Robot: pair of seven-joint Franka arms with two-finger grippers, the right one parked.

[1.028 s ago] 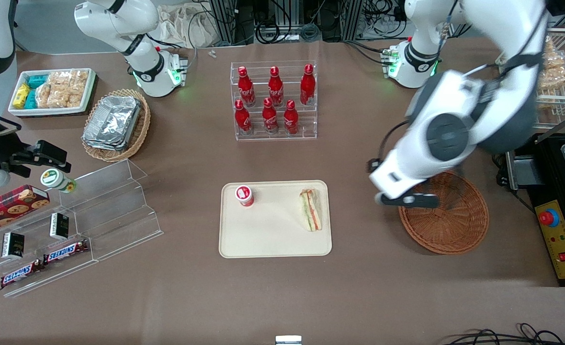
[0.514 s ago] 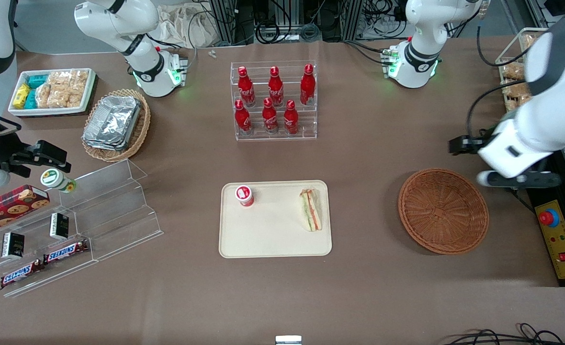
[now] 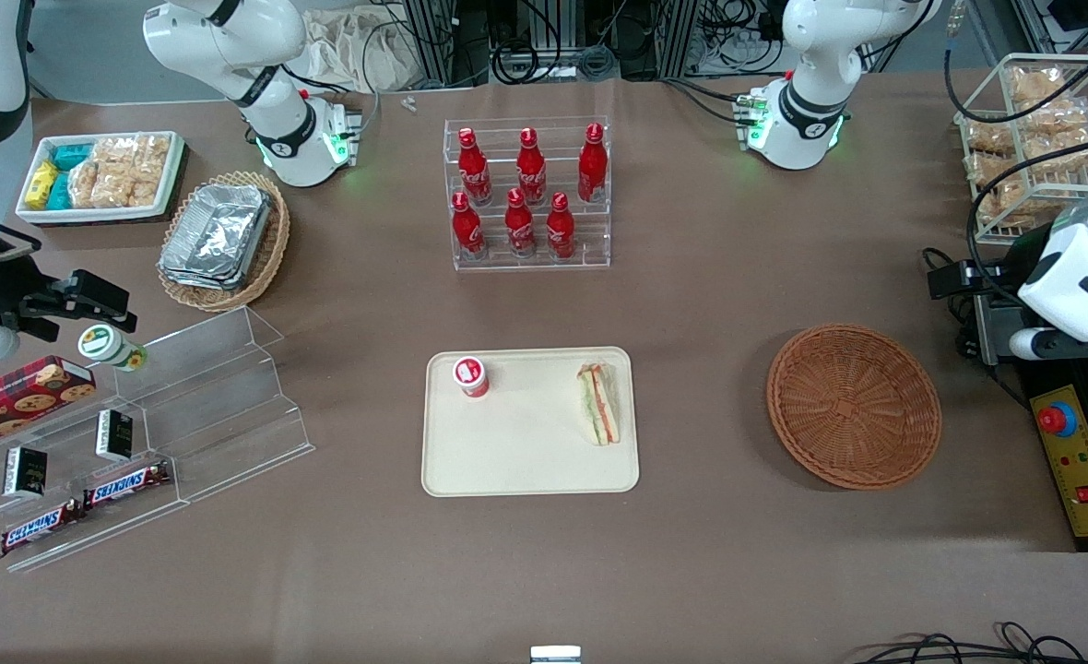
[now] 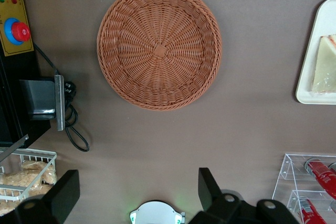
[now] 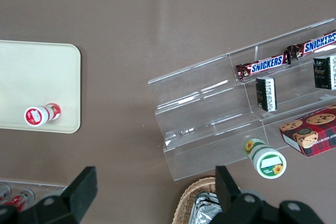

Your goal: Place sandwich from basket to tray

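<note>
Gripper (image 4: pixel 136 195) open, high above table, basket (image 4: pixel 159 46) below.

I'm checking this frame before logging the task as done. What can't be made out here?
- Gripper: open above the table; fingertips in view at the wrist view's edge.
- Sandwich and tray: cropped in that view.
- Basket: empty, nothing hidden.

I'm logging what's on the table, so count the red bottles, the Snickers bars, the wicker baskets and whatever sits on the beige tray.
Red bottles: 6
Snickers bars: 2
Wicker baskets: 2
Items on the tray: 2, the sandwich and a small red cup
Total: 12
The gripper, fingers open, hangs above the table by the round basket.
</note>
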